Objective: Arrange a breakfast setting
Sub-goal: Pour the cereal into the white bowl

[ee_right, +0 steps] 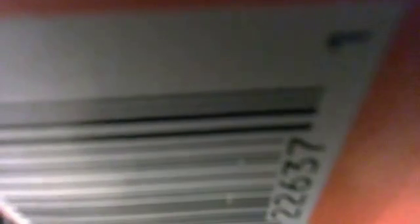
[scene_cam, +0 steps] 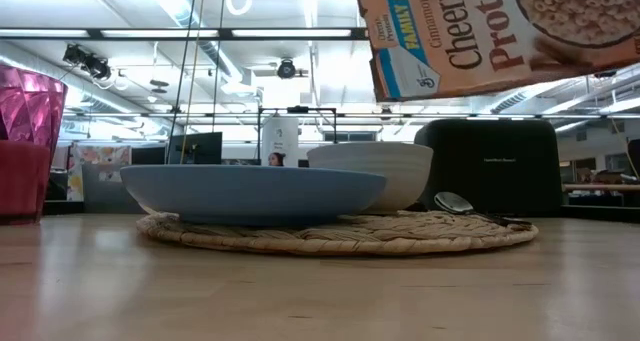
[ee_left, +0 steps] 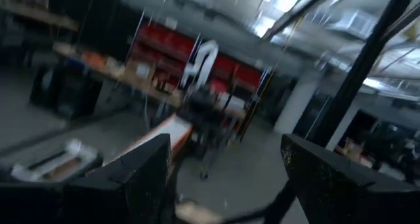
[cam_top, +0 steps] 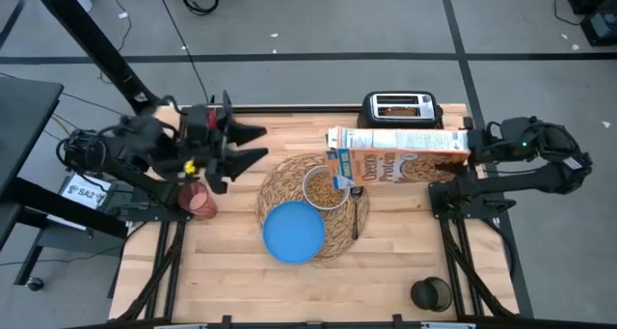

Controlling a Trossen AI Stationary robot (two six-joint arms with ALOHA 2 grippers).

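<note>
A round straw placemat [cam_top: 337,234] lies mid-table. On it rest a blue plate [cam_top: 294,231], a small white bowl [cam_top: 323,186] with cereal in it, and a dark spoon [cam_top: 357,213]. My right gripper [cam_top: 470,148] is shut on an orange Cheerios box [cam_top: 405,160], held on its side above the table with its open end over the bowl. My left gripper [cam_top: 253,146] hovers open above the table's left part, touching nothing. Below it stands a pink cup [scene_cam: 28,103]. Toast sits in the black toaster [cam_top: 400,107]. My right gripper holds the Cheerios box by its closed end [cam_top: 461,148], coming from the table's right side. The box is lifted clear, lying lengthwise toward the left, its open end [cam_top: 339,167] above the bowl. The barcode panel [ee_right: 197,132] fills the wrist view and hides the fingers.
The toaster stands at the far edge behind the box. A dark cup [cam_top: 431,292] stands near the front right corner. Bare wood lies along the near edge in front of the placemat.
</note>
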